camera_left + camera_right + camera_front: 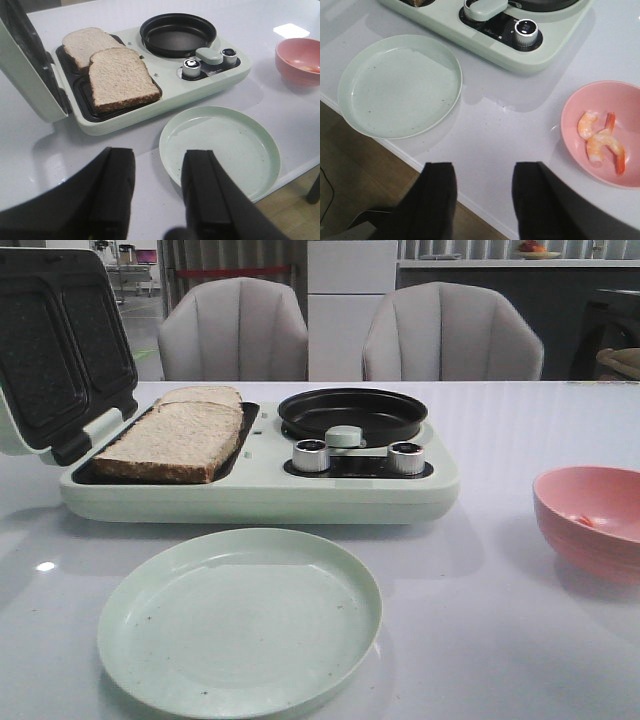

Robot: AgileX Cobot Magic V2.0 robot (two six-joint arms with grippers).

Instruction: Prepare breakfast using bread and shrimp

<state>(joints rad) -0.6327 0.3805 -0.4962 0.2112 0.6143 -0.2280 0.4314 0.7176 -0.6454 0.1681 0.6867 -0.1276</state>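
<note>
Pink shrimp (pixel 602 142) at the frame's right are yet to be grasped by the partly open, empty right gripper (pixel 482 200).

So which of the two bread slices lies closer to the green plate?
The front slice, the one overlapping the other slice; it fills the sandwich maker's compartment nearest the green plate.

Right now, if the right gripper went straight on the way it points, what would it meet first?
Probably bare table, between the green plate and the pink bowl; depth is unclear. The right gripper is open and empty.
</note>
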